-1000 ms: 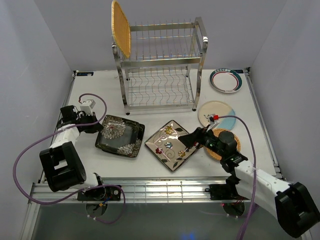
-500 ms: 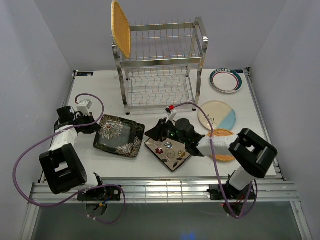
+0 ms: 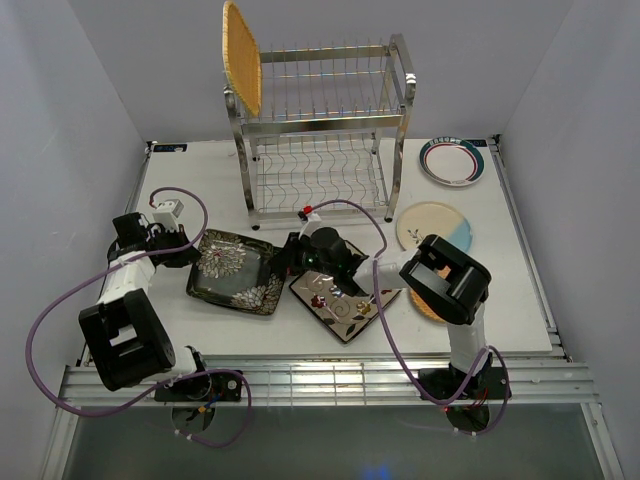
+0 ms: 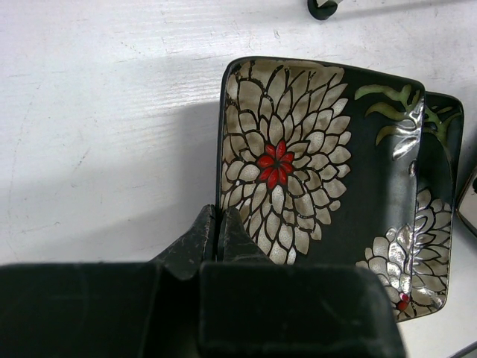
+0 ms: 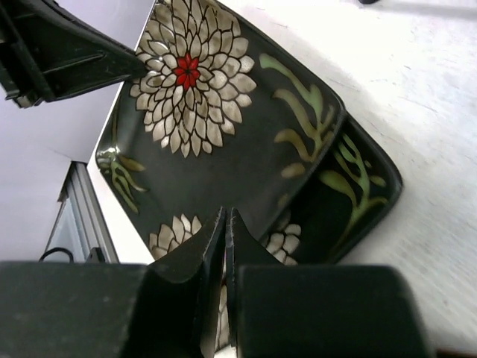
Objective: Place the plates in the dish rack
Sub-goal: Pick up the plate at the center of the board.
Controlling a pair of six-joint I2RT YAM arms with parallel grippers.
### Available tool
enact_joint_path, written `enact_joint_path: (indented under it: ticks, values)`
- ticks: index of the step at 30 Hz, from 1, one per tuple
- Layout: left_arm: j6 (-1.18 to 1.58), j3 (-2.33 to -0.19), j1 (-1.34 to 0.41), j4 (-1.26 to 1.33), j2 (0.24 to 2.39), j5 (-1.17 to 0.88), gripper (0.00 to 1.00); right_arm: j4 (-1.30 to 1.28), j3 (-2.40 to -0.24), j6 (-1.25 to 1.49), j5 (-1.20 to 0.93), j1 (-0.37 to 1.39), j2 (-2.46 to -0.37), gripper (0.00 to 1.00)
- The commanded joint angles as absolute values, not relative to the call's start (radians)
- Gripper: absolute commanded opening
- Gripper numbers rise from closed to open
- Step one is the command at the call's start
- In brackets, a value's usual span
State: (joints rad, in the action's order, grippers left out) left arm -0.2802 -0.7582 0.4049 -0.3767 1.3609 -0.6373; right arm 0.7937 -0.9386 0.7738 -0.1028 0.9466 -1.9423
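The dish rack (image 3: 320,130) stands at the upper middle of the overhead frame, with an upright plate (image 3: 242,57) at the left end of its top tier. Below it, left of centre, two stacked square plates (image 3: 235,268) lie on the table (image 3: 180,190), and a single square plate (image 3: 350,315) lies just to their right. A round plate (image 3: 453,160) lies at upper right, with a second round plate (image 3: 435,225) below it.

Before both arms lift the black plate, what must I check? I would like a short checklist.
1. Left hand shut on the rim of the black plate: ok.
2. Right hand shut on the opposite rim: not ok, it is shut above the plate.
3. Second black plate underneath free of both hands: cannot tell.
4. Rack has open slots beside the woven plate: ok.
5. Cream plate clear of the right arm: not ok, the arm reaches over it.
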Motion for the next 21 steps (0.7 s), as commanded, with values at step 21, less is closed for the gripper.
enact_joint_path:
  ticks: [21]
  values:
    - [-0.307,-0.742,0.414,-0.328,1.299,-0.607,0.0,0.391,-1.167,0.641,0.225,1.035,-2.009,0.08]
